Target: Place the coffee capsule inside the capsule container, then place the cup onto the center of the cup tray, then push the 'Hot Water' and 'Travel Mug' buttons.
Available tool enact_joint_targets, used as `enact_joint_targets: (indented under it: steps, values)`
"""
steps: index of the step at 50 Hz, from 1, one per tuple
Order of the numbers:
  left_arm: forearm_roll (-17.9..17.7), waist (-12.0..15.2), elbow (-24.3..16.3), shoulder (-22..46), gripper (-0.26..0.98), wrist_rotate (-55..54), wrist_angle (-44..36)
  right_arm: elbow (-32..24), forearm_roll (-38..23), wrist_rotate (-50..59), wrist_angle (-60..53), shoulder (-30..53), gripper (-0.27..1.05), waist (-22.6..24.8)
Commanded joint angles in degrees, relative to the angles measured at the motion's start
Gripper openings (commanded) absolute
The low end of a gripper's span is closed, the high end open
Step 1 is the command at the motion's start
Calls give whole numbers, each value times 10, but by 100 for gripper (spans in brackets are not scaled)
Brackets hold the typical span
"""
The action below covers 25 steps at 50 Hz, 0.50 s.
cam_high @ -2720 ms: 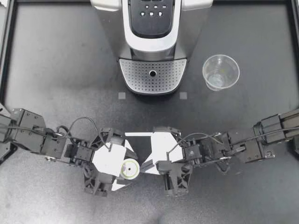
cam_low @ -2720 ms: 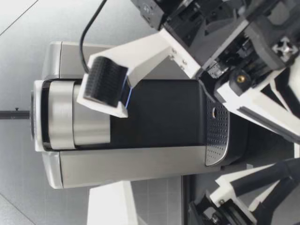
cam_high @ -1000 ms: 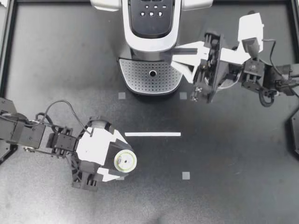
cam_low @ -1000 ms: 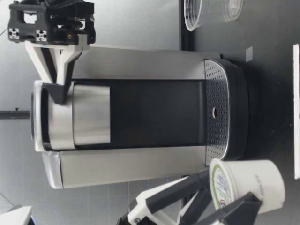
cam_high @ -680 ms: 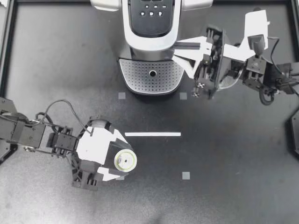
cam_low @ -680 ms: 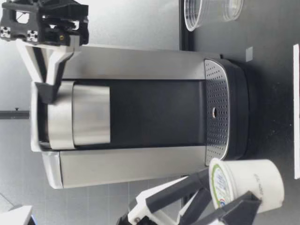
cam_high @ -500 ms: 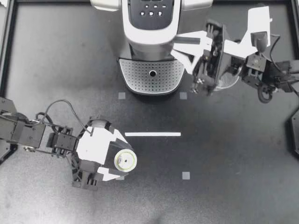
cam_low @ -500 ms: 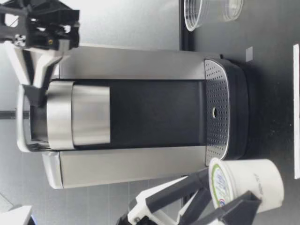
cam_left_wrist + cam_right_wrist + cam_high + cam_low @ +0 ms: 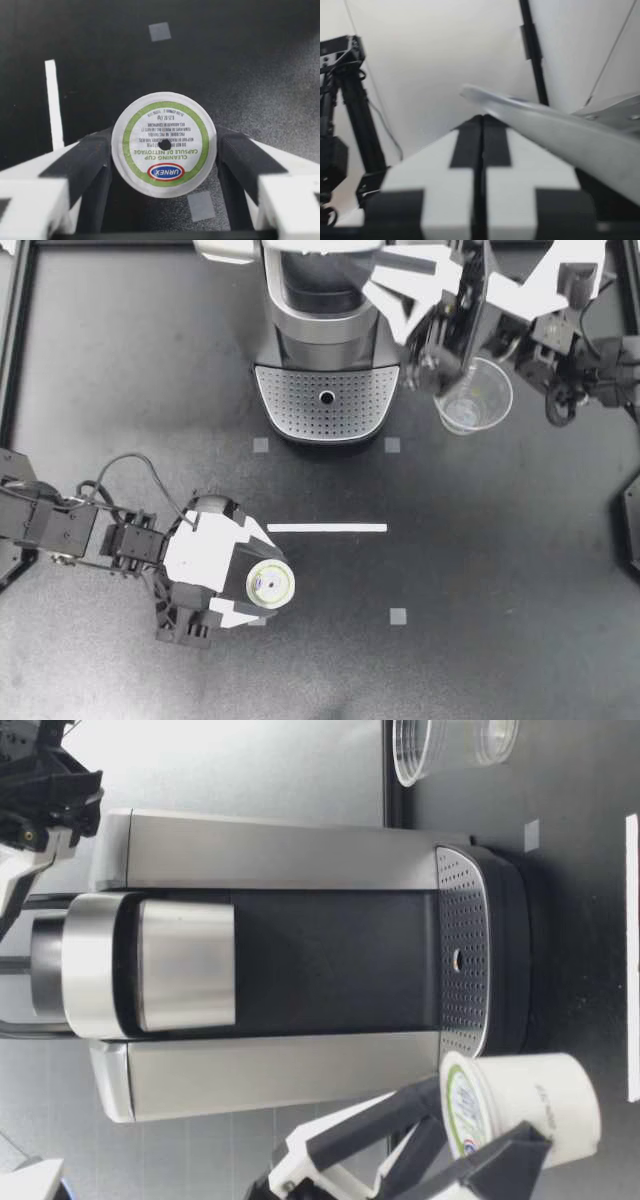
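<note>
The white coffee capsule with a green-ringed foil lid (image 9: 270, 586) is at the near left of the black table (image 9: 520, 570) in the top view. It is clamped between the 2 fingers of my left gripper (image 9: 262, 590), foil side up. A white tape strip (image 9: 327, 528) lies just beyond it. At the far edge stands the silver-and-black coffee machine (image 9: 325, 335), its brew head tilted open, with the perforated silver cup tray (image 9: 327, 405) at its foot. My right gripper (image 9: 392, 285) is at the machine's right side, by the raised lid. The clear plastic cup (image 9: 472, 395) stands upright on the table just right of the tray (not on it), partly under that arm.

In the low view the capsule is upright, nearer the camera than the machine, with a black finger on each of 2 sides. My right gripper's dark body shows above the machine's top, beside the lifted lid.

In the left wrist view the capsule fills the gap between the fingers, and both black pads (image 9: 85, 160) touch its rim. A grey square marker (image 9: 201, 206) lies on the table beneath it.

In the right wrist view the 2 fingers are pressed together with nothing between them. A blurred silver bar (image 9: 555, 125) crosses just past their tips.
</note>
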Motion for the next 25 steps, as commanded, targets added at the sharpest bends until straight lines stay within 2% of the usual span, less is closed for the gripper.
enact_joint_targets:
  steps: [1, 7, 13, 17, 25]
  values:
    - [1, 2, -14, -9, 43, 2, -4, -18, 3, 1, -5, -12, 8, -27]
    - [1, 3, -26, -18, 43, 8, 10, -23, 3, 2, -5, -12, 8, -50]
    - [9, 14, -50, -33, 43, 22, 58, -30, 3, 3, -5, -11, 8, -69]
    - [19, 25, -71, -42, 43, 36, 105, -37, 3, 3, -4, -8, 8, -79]
    - [62, 49, -120, -62, 43, 71, 187, -55, 3, 3, 16, 2, 8, -97]
